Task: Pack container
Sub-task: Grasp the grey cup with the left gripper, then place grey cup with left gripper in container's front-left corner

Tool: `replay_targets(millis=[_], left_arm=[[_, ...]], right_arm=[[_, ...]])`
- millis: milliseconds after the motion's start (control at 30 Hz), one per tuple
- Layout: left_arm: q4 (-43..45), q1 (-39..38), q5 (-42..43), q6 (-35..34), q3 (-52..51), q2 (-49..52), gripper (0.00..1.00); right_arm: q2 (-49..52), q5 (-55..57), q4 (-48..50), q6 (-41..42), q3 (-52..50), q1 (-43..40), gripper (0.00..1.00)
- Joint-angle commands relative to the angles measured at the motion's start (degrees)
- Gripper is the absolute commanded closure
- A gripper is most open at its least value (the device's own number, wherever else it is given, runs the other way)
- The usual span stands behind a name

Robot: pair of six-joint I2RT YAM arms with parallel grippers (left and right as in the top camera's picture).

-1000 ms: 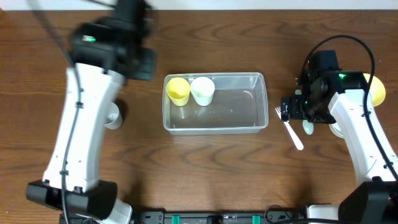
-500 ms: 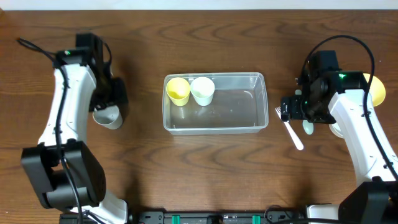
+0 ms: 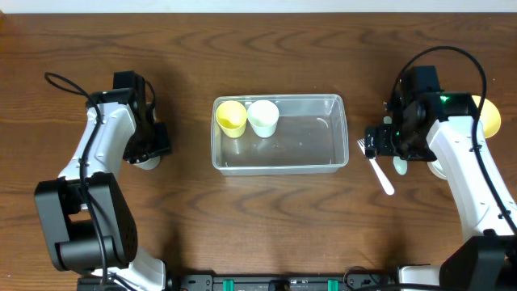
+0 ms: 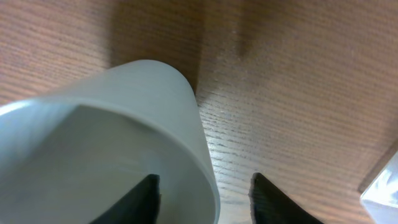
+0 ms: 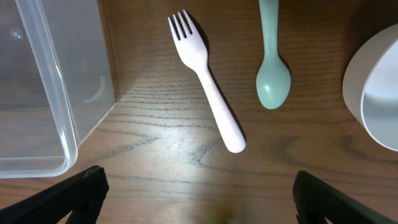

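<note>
The clear container (image 3: 344,133) sits mid-table with a yellow cup (image 3: 232,116) and a white cup (image 3: 262,118) standing in its left end. Left of it, my left gripper (image 3: 153,145) is down at a grey cup (image 3: 145,164). In the left wrist view the left gripper (image 4: 204,180) straddles the grey cup's (image 4: 124,124) wall, one finger inside and one outside, with a gap still showing at the outer finger. My right gripper (image 5: 199,186) hangs wide open over bare wood, right of the container's (image 5: 62,124) corner. A white fork (image 5: 205,81) lies just beyond it.
A pale green spoon (image 5: 272,74) lies beside the fork (image 3: 378,170). A white bowl (image 5: 379,93) is at the right, and a yellow bowl (image 3: 489,117) shows behind the right arm. The table's far edge runs along the top of the overhead view.
My left arm has swung from high over the table's back left down to the grey cup, and its jaws have narrowed around the cup's wall. The right arm has not moved.
</note>
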Motion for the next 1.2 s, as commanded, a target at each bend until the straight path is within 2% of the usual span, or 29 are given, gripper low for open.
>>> replay_targets(millis=[0,300,400,633,800,967,1167], left_arm=[[-0.13,0.35,-1.03,0.2,0.15,0.68,0.62],[0.48,0.35,-1.05,0.2,0.17,0.66,0.89],[0.48,0.33,-1.05,0.2,0.22,0.66,0.93],[-1.03,-0.02,-1.03,0.2,2.54,-0.42,0.94],[-9.2,-3.17,-1.01,0.17,10.25,-3.98,0.94],[-16.06,-12.26,-1.03,0.22,19.98,-10.27,0.94],[-16.15,-24.2,-1.01,0.17,21.99,-14.49,0.94]], right_arm=[[0.24,0.55,-0.09,-0.83,-0.07,-0.66,0.04],[0.24,0.55,-0.09,-0.81,-0.07,-0.66,0.04],[0.24,0.55,-0.09,-0.81,-0.07,-0.66,0.04],[0.24,0.55,-0.09,-0.83,-0.07,-0.66,0.04],[0.24,0.55,-0.07,-0.83,-0.07,-0.66,0.04],[0.24,0.55,-0.04,-0.83,-0.07,-0.66,0.03],[0.24,0.55,0.07,-0.83,-0.07,-0.66,0.03]])
